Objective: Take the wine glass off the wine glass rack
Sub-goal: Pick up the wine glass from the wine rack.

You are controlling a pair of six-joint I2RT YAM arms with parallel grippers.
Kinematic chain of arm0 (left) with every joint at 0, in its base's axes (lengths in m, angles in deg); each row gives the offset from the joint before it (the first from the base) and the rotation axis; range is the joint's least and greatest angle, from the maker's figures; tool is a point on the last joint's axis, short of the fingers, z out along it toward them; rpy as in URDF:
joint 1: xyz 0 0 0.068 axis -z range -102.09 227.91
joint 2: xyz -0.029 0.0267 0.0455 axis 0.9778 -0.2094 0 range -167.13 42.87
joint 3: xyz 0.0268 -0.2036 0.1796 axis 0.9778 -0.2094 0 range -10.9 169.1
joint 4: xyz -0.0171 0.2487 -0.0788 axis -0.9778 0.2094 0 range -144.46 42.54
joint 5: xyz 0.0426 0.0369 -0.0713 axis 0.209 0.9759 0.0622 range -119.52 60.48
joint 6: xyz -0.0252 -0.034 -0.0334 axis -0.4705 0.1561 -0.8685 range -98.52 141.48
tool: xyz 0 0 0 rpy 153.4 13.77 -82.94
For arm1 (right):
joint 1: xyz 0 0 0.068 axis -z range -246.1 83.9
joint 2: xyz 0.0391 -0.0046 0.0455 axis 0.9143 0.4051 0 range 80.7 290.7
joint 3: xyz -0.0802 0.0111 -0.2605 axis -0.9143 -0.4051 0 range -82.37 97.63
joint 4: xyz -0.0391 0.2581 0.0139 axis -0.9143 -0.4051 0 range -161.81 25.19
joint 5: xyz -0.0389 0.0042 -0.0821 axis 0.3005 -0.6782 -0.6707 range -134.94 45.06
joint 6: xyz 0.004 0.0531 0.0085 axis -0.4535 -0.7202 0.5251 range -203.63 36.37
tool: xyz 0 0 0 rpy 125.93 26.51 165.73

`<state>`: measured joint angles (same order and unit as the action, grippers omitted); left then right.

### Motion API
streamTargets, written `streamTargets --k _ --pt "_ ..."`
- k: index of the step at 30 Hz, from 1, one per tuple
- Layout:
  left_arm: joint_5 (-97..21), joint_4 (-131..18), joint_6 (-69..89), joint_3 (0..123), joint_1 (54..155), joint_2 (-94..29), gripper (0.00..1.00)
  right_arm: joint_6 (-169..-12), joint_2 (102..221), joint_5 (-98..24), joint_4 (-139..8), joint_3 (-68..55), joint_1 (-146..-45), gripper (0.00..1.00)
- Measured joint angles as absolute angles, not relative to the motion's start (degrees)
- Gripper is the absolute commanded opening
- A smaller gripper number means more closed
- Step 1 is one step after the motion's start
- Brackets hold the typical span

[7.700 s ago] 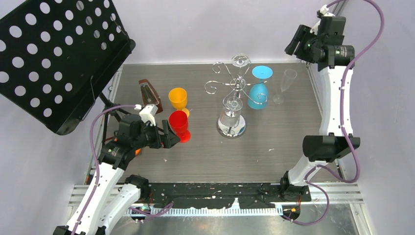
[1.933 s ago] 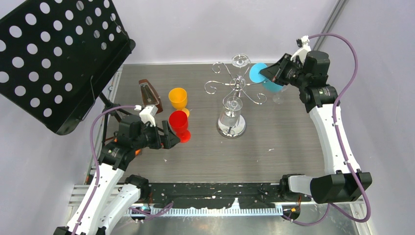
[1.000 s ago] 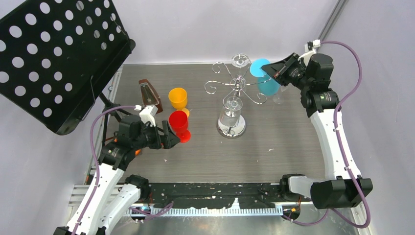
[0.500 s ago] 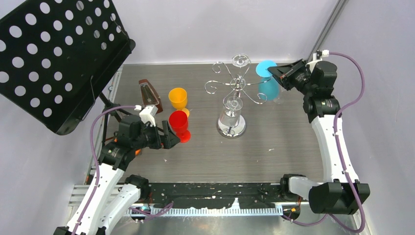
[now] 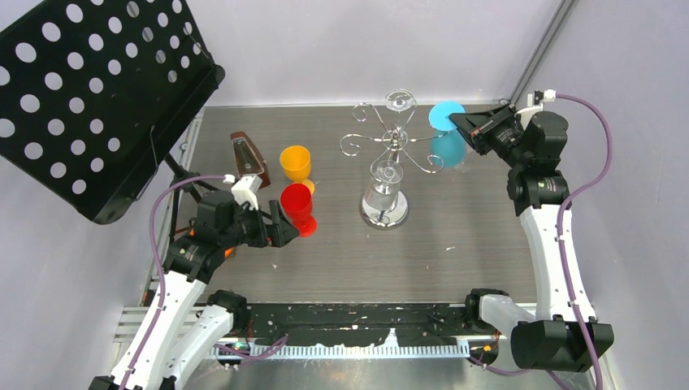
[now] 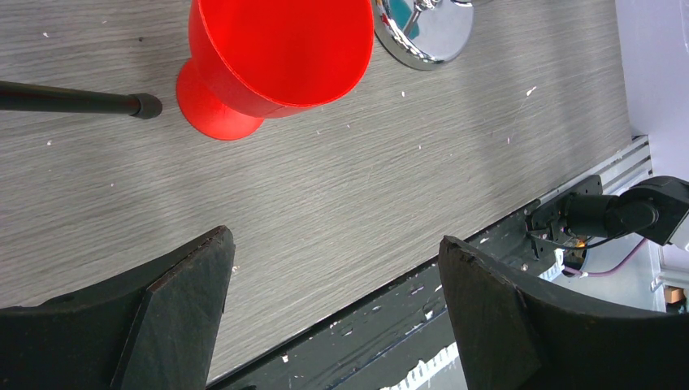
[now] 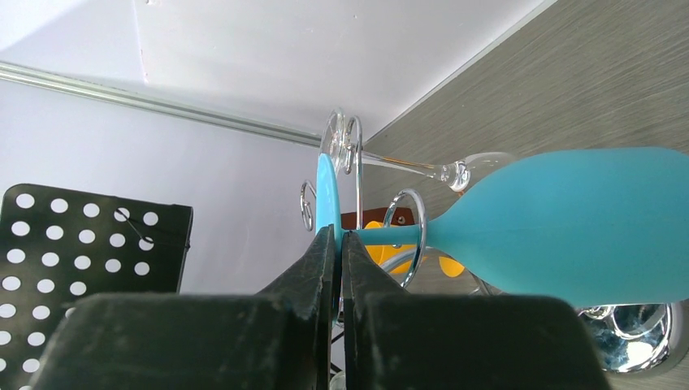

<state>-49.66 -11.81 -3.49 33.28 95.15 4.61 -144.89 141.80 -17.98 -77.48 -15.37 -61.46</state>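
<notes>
The blue wine glass [image 5: 448,149] hangs upside down at the back right, its round foot [image 7: 327,203] pinched edge-on between my right gripper's [image 7: 338,240] shut fingers. My right gripper [image 5: 457,119] sits just right of the chrome wine glass rack [image 5: 394,138]. In the right wrist view a curled rack arm [image 7: 404,236] overlaps the blue stem; I cannot tell whether they touch. Clear glasses [image 5: 387,180] still hang on the rack. My left gripper [image 5: 280,227] stands open and empty by the red cup [image 5: 297,207], its fingers [image 6: 187,276] wide apart over bare table.
An orange cup [image 5: 296,162] and a brown metronome [image 5: 249,156] stand left of the rack. A black perforated music stand [image 5: 97,89] overhangs the left side, its leg [image 6: 73,99] lying near the red cup [image 6: 276,57]. The rack's mirrored base [image 5: 383,210] sits mid-table.
My right gripper has moved in to the blue glass and closed on its foot, and the arm has swung inward. The left arm has not moved.
</notes>
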Motion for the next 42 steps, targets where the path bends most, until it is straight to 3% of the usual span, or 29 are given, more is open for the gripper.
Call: streamTargets --k 26,42 --pt "-49.66 -11.81 -3.49 33.28 95.15 4.9 0.94 -144.82 140.03 -18.46 -75.62 -18.25 -67.51 0.06" --pt "-49.66 -11.81 -3.49 33.28 95.15 4.9 0.94 -143.49 146.74 -21.54 -75.86 -14.05 -70.48 0.06"
